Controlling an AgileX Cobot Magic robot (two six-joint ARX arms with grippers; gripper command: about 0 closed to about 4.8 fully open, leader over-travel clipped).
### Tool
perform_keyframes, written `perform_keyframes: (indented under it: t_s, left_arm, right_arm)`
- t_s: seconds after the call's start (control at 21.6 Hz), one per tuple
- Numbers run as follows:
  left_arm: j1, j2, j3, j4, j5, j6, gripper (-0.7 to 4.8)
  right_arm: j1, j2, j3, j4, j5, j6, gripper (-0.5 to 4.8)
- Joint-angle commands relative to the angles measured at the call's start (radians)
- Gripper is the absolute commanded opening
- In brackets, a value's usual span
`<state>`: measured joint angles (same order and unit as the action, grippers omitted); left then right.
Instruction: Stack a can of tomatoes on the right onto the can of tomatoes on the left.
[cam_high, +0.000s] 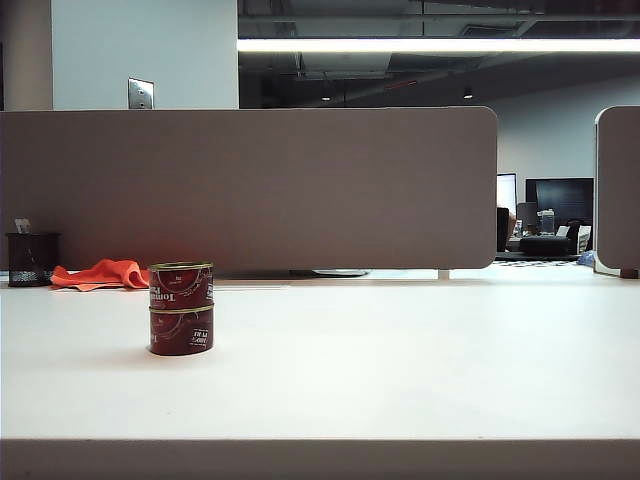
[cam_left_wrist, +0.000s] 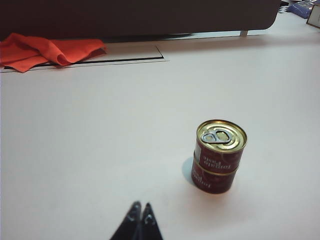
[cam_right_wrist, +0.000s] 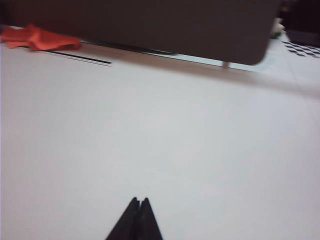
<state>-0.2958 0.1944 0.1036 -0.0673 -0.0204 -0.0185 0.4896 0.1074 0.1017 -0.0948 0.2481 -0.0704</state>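
Here, ext. view: you see the two tomato cans already one on the other, the upper can (cam_high: 181, 285) seated on the lower can (cam_high: 181, 331), edges roughly flush and the pair upright on the white table (cam_high: 400, 360), left of centre. No arm or gripper shows in this view.

Left wrist view: you look down on the same stack. The upper can's pull-tab lid (cam_left_wrist: 220, 135) faces up, its label reads upside down, and the lower can (cam_left_wrist: 214, 176) sits squarely beneath it. The left gripper (cam_left_wrist: 140, 210) shows only its two dark tips, pressed together w/ no gap and nothing between them; it hangs over bare table near the stack but apart from it, not touching.

Right wrist view (somewhat blurred): the right gripper (cam_right_wrist: 139, 202) likewise shows tips closed tight on nothing, over an empty stretch of table; neither can is in this view. The grey partition (cam_right_wrist: 150, 25) runs along the far edge, w/ the orange cloth (cam_right_wrist: 37, 37) lying at its foot.

Status, as a judgement: the stacking itself looks done, i.e. the can sits on its partner, unsupported by either gripper and w/o visible tilt. What is left for you seems minimal: keep both arms off the stack and check it stands steady. Main risk is a stray brush from the left arm, the nearer one, toppling the top can.
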Motion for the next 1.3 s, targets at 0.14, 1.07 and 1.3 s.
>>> perform_keyframes:
  t_s: [0.14, 1.07, 1.3]
  left_arm:
    - [0.003, -0.006, -0.003, 0.010, -0.005, 0.028, -0.05]
    - [0.003, -0.192, -0.094, -0.065, -0.047, 0.021, -0.05]
    - [0.003, -0.192, -0.095, -0.067, -0.047, 0.022, -0.05]
  right_arm:
    - [0.001, 0.000, -0.023, 0.026, -0.015, -0.013, -0.05]
    - [0.002, -0.036, -0.100, 0.072, -0.025, -0.006, -0.05]
    - [0.001, -0.038, -0.100, 0.070, -0.023, -0.006, -0.05]
